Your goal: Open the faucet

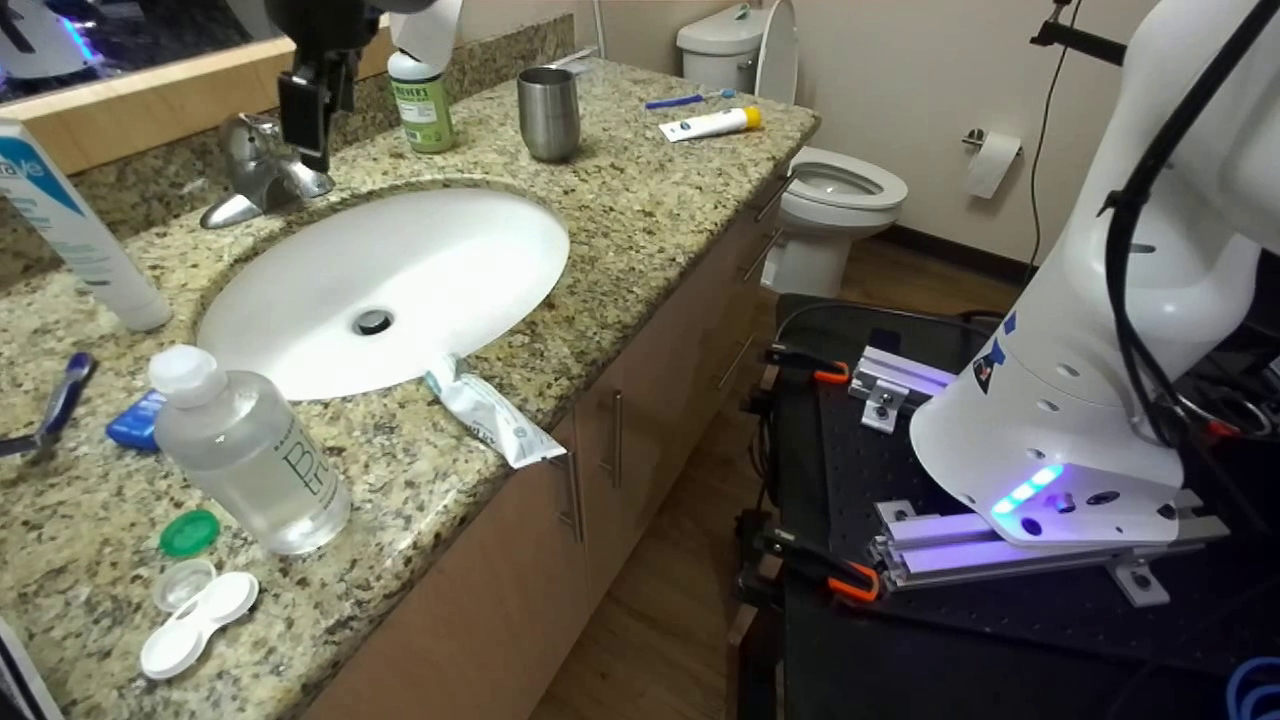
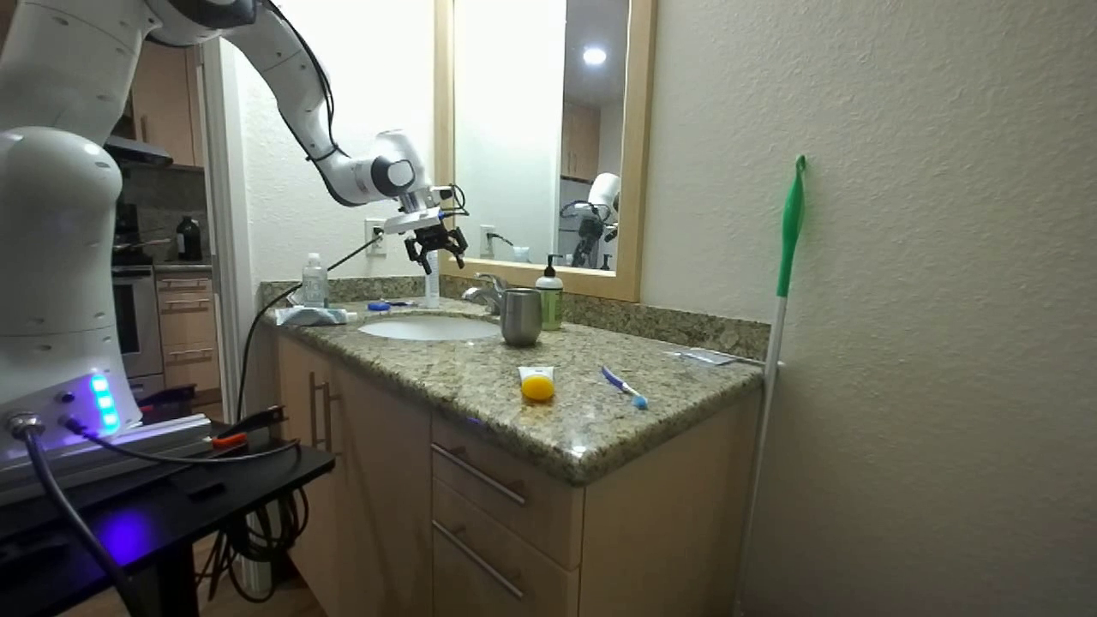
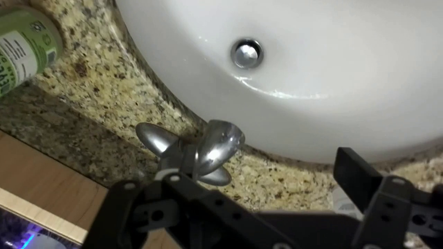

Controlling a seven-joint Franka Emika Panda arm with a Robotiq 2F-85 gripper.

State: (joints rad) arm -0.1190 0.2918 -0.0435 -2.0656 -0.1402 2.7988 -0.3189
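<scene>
The chrome faucet stands at the back edge of the oval white basin (image 1: 470, 250), and shows in both exterior views (image 1: 262, 180) (image 2: 493, 294). In the wrist view its spout (image 3: 218, 145) points over the basin. My gripper (image 2: 444, 267) is open and empty, held above the counter near the faucet. In the wrist view the gripper (image 3: 259, 166) has one finger overlapping the faucet's base and the other well to the right. In an exterior view the gripper (image 1: 315, 125) partly covers the faucet's handle. I cannot tell whether a finger touches the faucet.
A green soap bottle (image 1: 422, 105) and a grey metal cup (image 1: 549, 115) stand beside the faucet. A tall white tube (image 1: 85, 235) stands on its opposite side. A clear bottle (image 1: 255, 455) and a toothpaste tube (image 1: 495, 415) are near the front. The mirror (image 2: 514, 128) is behind.
</scene>
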